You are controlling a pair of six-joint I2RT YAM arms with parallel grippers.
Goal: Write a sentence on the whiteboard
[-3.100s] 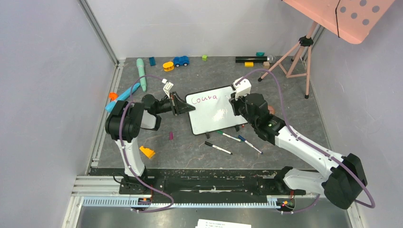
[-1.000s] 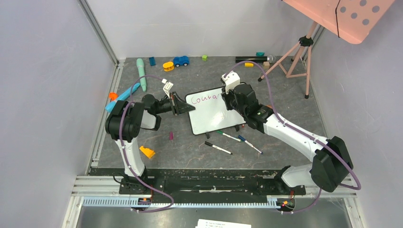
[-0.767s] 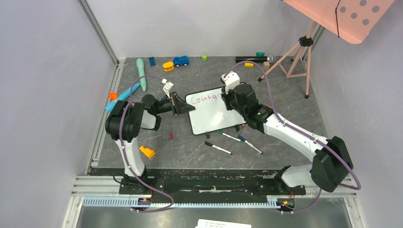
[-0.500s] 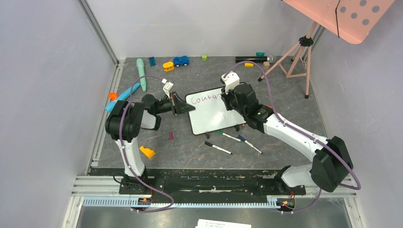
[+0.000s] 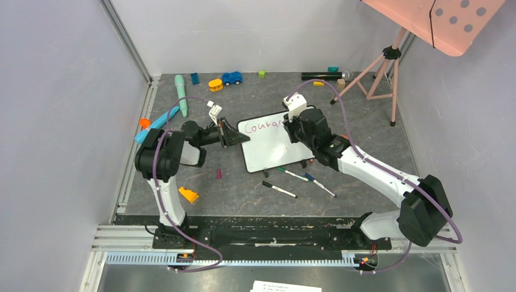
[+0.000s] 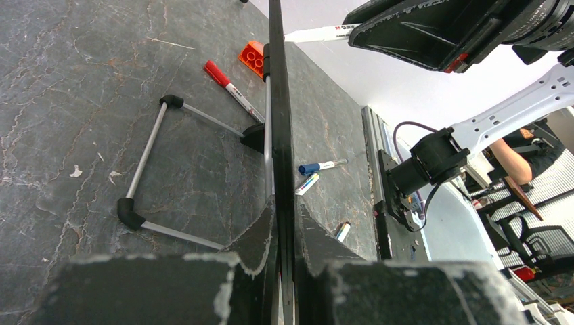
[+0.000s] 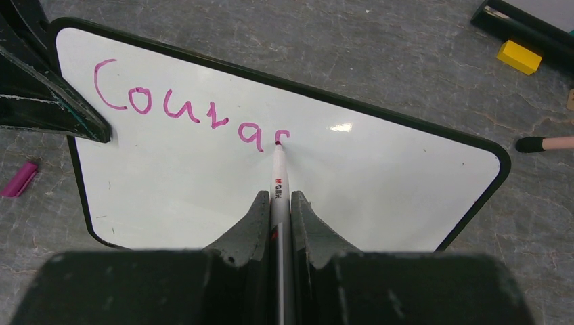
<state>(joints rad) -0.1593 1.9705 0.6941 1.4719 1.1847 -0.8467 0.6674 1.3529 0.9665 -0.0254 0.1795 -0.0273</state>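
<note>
The whiteboard [image 5: 274, 149] stands tilted on its wire feet mid-table; it also shows in the right wrist view [image 7: 379, 176]. Pink letters of the sentence [image 7: 176, 112] read "Coura" plus an unfinished letter; they also show in the top view [image 5: 260, 126]. My right gripper [image 7: 279, 198] is shut on a white marker [image 7: 279, 169] whose pink tip touches the board at the last letter. My left gripper [image 6: 283, 213] is shut on the board's left edge [image 6: 276, 101], seen edge-on; in the top view it [image 5: 234, 138] sits at the board's left corner.
Loose markers [image 5: 280, 189] lie in front of the board. A pink cap [image 7: 19, 179] lies left of it. Toys [image 5: 231, 78] sit along the back, an orange block [image 5: 188, 194] at the near left, and a tripod [image 5: 377, 70] at the back right.
The right gripper has moved left along the top line since the earliest frame, adding a further pink letter after "Coura". The left gripper and the board have stayed still.
</note>
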